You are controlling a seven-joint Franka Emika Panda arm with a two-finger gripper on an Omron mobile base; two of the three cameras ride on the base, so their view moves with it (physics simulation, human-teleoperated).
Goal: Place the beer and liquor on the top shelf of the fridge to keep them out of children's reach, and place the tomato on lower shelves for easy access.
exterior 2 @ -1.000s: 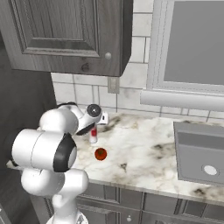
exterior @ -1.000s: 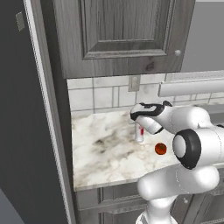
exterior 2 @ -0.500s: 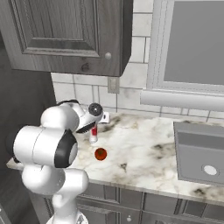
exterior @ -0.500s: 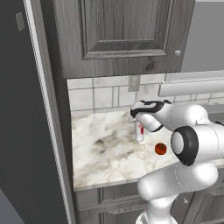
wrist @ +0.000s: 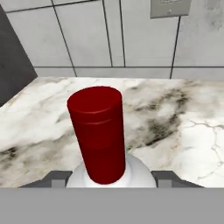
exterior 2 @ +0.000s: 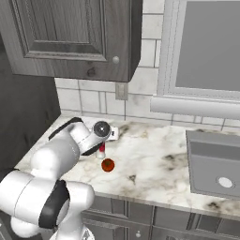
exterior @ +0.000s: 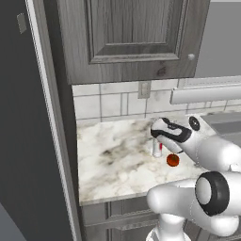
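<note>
- Marble-patterned counter (exterior: 113,164) is spread out beneath a grey wooden cabinet (exterior: 132,37), with a white tiled wall (exterior: 108,103) behind it.
- Over that counter, the white bottle with the red cap (exterior: 157,148) is seen carried in the claw, near the middle of the worktop.
- From the right base view the same bottle (exterior 2: 101,151) is partly hidden behind the white arm.
- Right now the claw (exterior: 159,134) is closed around the bottle's white body, and its two sides are glimpsed low at either flank of the bottle's white shoulder (wrist: 111,175) in the hand view.
- The red cap (wrist: 97,131) sticks out above the fingers, filling the middle of the hand view; the fingers' tips are cut off at the bottom edge.
- Just beside the bottle, on its near right side, the tomato (exterior: 172,160) is found resting on the counter, apart from the claw.
- In the right base view the tomato (exterior 2: 108,165) is set just in front of the bottle.
- To the left, the tall dark fridge (exterior: 28,141) is seen edging the counter.
- Far right, a grey sink (exterior 2: 215,164) is sunk into the worktop.
- A wall socket (wrist: 170,8) is picked out on the tiles behind the bottle.
</note>
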